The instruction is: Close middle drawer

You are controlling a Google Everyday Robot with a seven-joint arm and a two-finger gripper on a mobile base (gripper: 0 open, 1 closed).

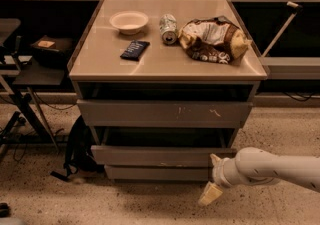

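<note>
The middle drawer (150, 155) is the plain grey-brown front below the scratched drawer front (165, 113). It is pulled out about halfway, and a dark strip of its inside shows above its front. My gripper (212, 179) is at the drawer's right end, low near the floor, on a white arm coming in from the right. Its fingers are spread apart and hold nothing. The upper fingertip (216, 160) is against the right end of the middle drawer's front.
On the cabinet top (100, 66) are a white bowl (129, 21), a can lying on its side (168, 29), a chip bag (212, 39) and a dark packet (135, 49). A black bag (75, 149) lies on the floor to the left, next to a dark stand (30, 64).
</note>
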